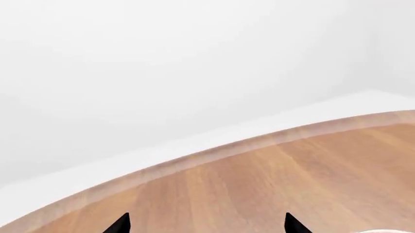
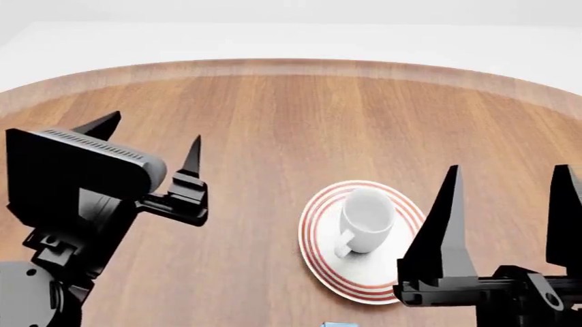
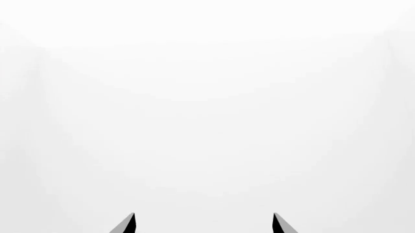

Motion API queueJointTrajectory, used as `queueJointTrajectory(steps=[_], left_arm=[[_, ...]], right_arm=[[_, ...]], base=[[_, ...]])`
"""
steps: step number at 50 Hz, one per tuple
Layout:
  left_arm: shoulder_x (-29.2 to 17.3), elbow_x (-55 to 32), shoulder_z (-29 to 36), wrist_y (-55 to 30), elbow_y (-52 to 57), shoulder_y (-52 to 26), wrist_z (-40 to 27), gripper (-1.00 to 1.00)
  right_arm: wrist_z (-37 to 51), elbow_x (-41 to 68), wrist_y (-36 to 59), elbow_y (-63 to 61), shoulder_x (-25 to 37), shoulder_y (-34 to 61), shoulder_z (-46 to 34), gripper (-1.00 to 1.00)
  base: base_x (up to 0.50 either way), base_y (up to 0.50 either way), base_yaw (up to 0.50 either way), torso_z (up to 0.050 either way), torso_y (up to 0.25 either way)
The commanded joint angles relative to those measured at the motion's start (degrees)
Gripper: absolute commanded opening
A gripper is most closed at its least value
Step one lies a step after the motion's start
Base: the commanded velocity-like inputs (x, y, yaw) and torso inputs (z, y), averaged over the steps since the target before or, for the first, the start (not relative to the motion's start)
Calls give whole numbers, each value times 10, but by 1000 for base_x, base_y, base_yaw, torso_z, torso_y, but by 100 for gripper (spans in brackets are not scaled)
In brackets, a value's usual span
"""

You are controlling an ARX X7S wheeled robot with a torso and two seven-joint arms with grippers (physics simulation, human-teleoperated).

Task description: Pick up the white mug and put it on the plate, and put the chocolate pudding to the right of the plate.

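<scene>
The white mug (image 2: 366, 219) stands upright on the red-ringed plate (image 2: 362, 278), its handle toward the near left. A light blue sliver at the head view's bottom edge is the top of the chocolate pudding (image 2: 336, 324); it lies in front of the plate and is mostly cut off. My left gripper (image 2: 152, 128) hovers open, well left of the plate, and its tips (image 1: 207, 216) frame bare wood. My right gripper (image 2: 508, 170) is open and raised just right of the plate. Its wrist view (image 3: 203, 214) shows only white.
The round wooden table (image 2: 272, 122) curves away at the back, with white floor and wall beyond its edge (image 1: 214, 153). Bare wood lies left of and behind the plate.
</scene>
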Motion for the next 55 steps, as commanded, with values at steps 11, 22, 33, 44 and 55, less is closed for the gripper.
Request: queueJointTrajectory(steps=[11, 22, 33, 44, 55], left_arm=[[-4, 25, -18, -3, 19, 5, -8, 100], [-8, 22, -20, -5, 25, 6, -10, 100], [-2, 19, -19, -9, 26, 6, -11, 100], [0, 16, -18, -8, 25, 11, -9, 100], [6, 13, -18, -7, 22, 14, -7, 100]], right_arm=[[123, -11, 156, -107, 68, 46, -152, 100], [650, 145, 92, -107, 284, 590, -799, 100], [650, 212, 105, -107, 268, 545, -770, 100], [650, 255, 133, -107, 253, 500, -722, 100], [650, 334, 105, -107, 225, 518, -756, 100]], base=[[0, 0, 0, 0, 0], [0, 0, 0, 0, 0], [0, 0, 0, 0, 0], [0, 0, 0, 0, 0], [0, 0, 0, 0, 0]])
